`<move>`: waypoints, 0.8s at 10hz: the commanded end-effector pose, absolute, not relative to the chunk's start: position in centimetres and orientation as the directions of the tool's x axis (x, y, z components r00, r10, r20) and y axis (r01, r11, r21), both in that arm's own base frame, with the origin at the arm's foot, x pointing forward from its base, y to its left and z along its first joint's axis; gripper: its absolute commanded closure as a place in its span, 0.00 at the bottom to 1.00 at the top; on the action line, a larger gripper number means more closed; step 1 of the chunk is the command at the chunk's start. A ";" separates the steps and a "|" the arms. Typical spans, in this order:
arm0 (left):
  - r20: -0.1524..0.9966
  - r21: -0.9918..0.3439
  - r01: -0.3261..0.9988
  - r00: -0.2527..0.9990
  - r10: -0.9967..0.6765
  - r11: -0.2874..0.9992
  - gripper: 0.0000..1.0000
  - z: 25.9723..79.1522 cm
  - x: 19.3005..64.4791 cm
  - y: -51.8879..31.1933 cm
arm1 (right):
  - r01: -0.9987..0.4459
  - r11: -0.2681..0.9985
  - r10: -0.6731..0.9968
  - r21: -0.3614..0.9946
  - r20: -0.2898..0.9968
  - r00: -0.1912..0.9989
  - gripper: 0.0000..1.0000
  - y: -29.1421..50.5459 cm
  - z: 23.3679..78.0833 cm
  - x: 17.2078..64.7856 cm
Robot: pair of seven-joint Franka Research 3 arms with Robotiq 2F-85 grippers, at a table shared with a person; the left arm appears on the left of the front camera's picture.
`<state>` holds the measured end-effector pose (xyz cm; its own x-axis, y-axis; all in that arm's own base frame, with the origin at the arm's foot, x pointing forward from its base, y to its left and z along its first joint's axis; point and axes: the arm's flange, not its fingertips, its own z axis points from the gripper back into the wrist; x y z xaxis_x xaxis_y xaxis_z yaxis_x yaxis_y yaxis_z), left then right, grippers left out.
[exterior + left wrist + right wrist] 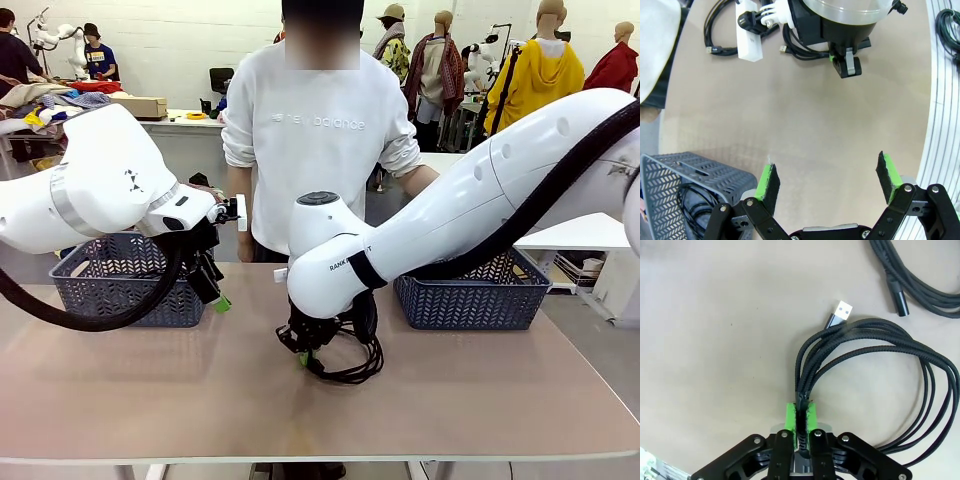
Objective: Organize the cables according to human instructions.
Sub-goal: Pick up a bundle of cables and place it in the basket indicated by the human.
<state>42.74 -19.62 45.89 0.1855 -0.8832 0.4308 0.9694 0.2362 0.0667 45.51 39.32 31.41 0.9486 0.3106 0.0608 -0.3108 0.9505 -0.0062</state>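
While the right arm reaches across to the middle of the pale brown worktop (pixel 150 390), its right tool (pixel 801 414) is clenched on a coil of thin black braided cable (pixel 875 347). The green pads (pixel 790 415) pinch several strands bundled together. The coil lies flat on the worktop, looping away from the tool, and a silver USB plug (pixel 840 310) pokes out at its far side. Just beyond it, not touching, lies a second black cable (pixel 925 285) ending in a dark barrel-shaped plug (pixel 897 302).

The left tool (pixel 827 177) hangs released over bare worktop, its two green-padded fingers spread wide with nothing between them. It is close to the grey-blue plastic lattice basket (pixel 120 295) on the robot's left side of the worktop. Inside that basket the left wrist view shows a third black coiled cable (pixel 692 200) resting against the wall. A matching second lattice basket (pixel 460 300) stands on the robot's right side, partly hidden behind the right arm.

The person in a white long-sleeved sweatshirt (pixel 320 130) stands at the far edge of the worktop, between the two baskets, facing the arms.
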 end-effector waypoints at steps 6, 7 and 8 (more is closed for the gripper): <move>0.429 0.073 0.969 0.185 -0.884 0.238 0.00 46.0 42.6 -19.5 | -0.309 0.950 0.313 -0.045 0.149 0.938 1.00 35.4 39.2 43.2; 0.429 0.073 0.969 0.185 -0.884 0.238 0.00 46.0 42.6 -19.5 | -0.397 0.914 0.405 -0.080 0.152 0.902 1.00 34.7 40.7 43.0; 0.429 0.073 0.969 0.185 -0.884 0.238 0.00 46.0 42.6 -19.5 | -0.526 0.848 0.531 -0.073 0.145 0.835 1.00 34.2 42.5 43.0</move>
<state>42.75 -19.62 45.88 0.1856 -0.8831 0.4308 0.9694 0.2363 0.0667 43.30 35.40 41.39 0.9003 0.4078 0.1522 -0.4026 0.9131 -0.0654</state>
